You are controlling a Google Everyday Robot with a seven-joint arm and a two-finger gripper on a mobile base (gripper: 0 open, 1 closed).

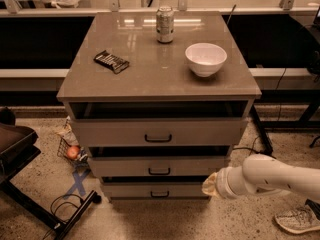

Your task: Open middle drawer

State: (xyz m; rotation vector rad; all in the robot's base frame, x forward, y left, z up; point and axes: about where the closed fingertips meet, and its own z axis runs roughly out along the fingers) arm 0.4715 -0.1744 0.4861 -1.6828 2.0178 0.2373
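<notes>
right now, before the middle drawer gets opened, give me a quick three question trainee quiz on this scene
1. Fill in: the middle drawer has a small dark handle at its front's ___.
2. The hand is: A on that handle; B low by the cabinet's front right corner; C out of view.
3. True or false: the white bowl stands right of the can.
Key: 1 centre; 2 B; 3 true.
</notes>
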